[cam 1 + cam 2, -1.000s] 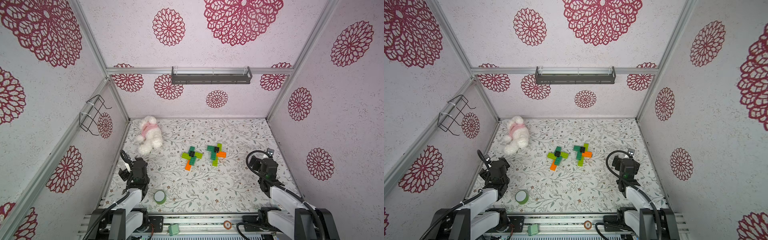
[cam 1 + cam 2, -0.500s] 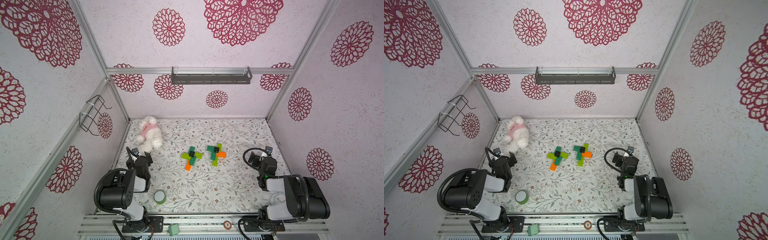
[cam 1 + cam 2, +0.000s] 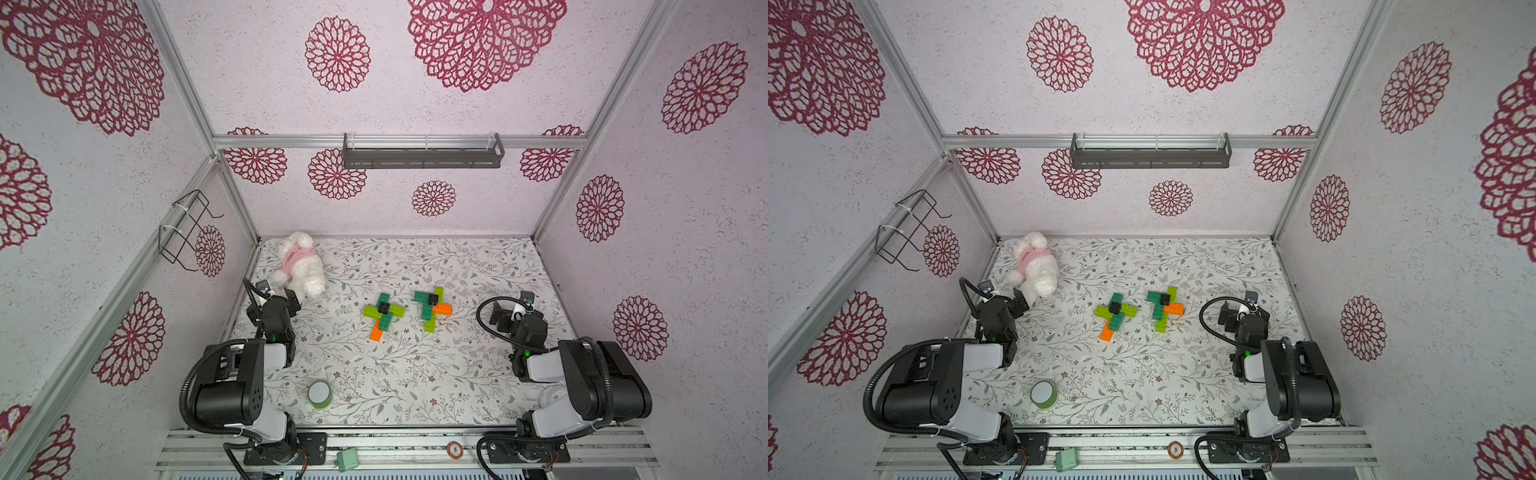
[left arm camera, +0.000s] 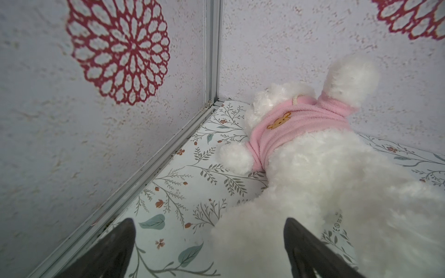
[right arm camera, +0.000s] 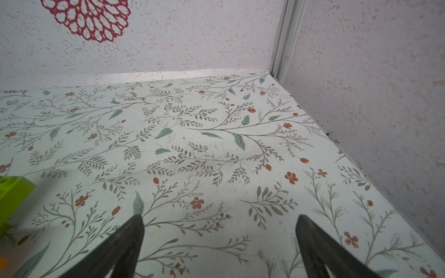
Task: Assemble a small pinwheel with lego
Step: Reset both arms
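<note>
1. Standing wide apart, the fingers of the left gripper held nothing. A white toy dog in a pink jumper lay right in front of them, its fur close against one finger; whether it touched I could not tell.
2. The right gripper was likewise spread open and empty, hanging low over the bare flowered table. The end of a lime green brick showed at the edge of its wrist view.
3. In both top views the two arms were folded back, each gripper near its own side wall, well apart from the lego.
4. Between them, around the middle of the table, two finished lego crosses lay flat, near each other but not touching.
5. The left pinwheel had lime and dark green arms, one orange tip and a black square at its centre.
6. The right pinwheel had dark green, lime and orange arms under a black square.
7. A green tape roll stood near the front edge by the left arm's base, and a mint box sat on the rail in front of the table.
</note>
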`<state>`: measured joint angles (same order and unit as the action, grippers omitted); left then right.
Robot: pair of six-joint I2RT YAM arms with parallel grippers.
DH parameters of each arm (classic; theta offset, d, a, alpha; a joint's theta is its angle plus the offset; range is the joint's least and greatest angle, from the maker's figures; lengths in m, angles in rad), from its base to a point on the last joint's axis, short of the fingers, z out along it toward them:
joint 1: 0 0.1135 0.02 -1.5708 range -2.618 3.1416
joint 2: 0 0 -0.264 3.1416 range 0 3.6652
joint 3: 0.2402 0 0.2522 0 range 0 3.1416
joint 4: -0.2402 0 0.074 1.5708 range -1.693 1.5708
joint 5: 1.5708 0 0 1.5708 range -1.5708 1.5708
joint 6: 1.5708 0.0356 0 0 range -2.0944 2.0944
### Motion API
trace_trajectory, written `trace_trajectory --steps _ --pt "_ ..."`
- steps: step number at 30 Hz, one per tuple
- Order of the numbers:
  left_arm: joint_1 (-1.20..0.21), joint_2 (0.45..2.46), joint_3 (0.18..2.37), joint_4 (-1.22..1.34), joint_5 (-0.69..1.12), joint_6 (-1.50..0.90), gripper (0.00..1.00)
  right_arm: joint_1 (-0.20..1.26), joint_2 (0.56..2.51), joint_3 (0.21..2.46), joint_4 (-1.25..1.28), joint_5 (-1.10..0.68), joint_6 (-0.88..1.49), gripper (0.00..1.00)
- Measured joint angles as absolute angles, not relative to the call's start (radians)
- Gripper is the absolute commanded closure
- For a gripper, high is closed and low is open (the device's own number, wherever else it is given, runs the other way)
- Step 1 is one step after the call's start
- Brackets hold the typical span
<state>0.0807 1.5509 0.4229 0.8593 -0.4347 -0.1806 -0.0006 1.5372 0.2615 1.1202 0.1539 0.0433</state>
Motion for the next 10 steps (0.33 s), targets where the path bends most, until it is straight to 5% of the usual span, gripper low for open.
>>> trace_trajectory --steps 10 --pt "0.081 1.551 0.423 0.84 -0.428 -0.184 0.03 0.004 1.537 0.262 1.126 0.157 0.042 0.01"
